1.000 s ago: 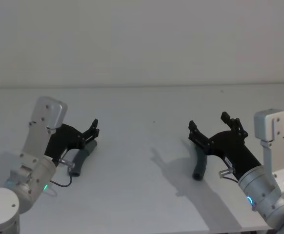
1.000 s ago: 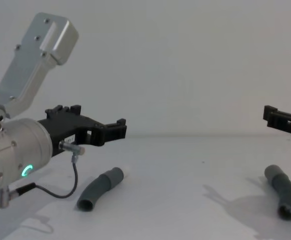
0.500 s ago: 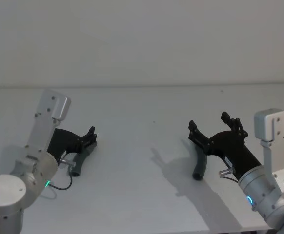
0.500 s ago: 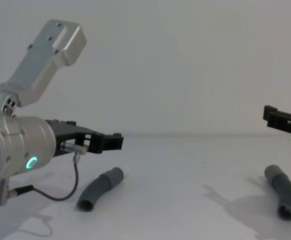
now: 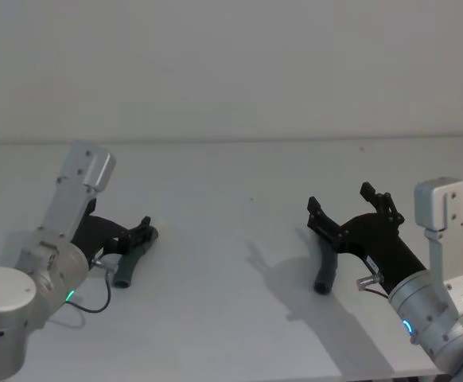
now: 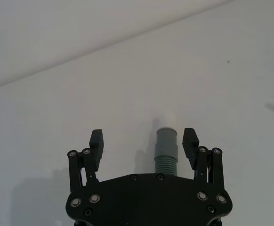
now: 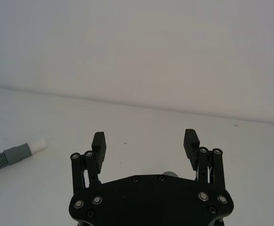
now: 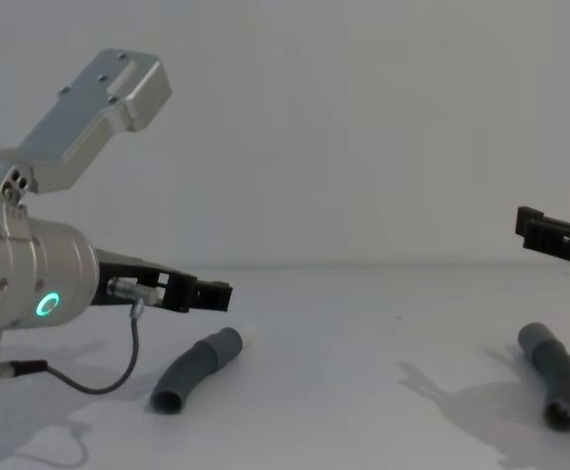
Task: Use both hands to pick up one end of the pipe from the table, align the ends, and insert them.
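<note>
Now: L arm coming down to its hose, R waiting

Over the last sec L gripper (image 5: 146,231) drops from well above the table (image 5: 231,175) to low over it, wrist tipped more downward. Fingers spread. In L wrist view the grey cuff (image 6: 165,140) of L hose piece (image 8: 193,370) sits betw. them, nearer one finger, no contact seen. White tip (image 6: 167,118) pokes out past the fingertips. Hose piece lies flat on table, not shifted.

R gripper (image 5: 340,202) is in same place as before: hovering above R hose piece (image 5: 324,269), also spread, holding nothing. That piece is flat on table too, well apart from the L one.

Meaning: L side still approaching, lowering further to cuff prob. next. R has yet to descend. No end lifted; alignment + insertion all ahead. Watch: cuff off-centre, may roll when squeezed.
</note>
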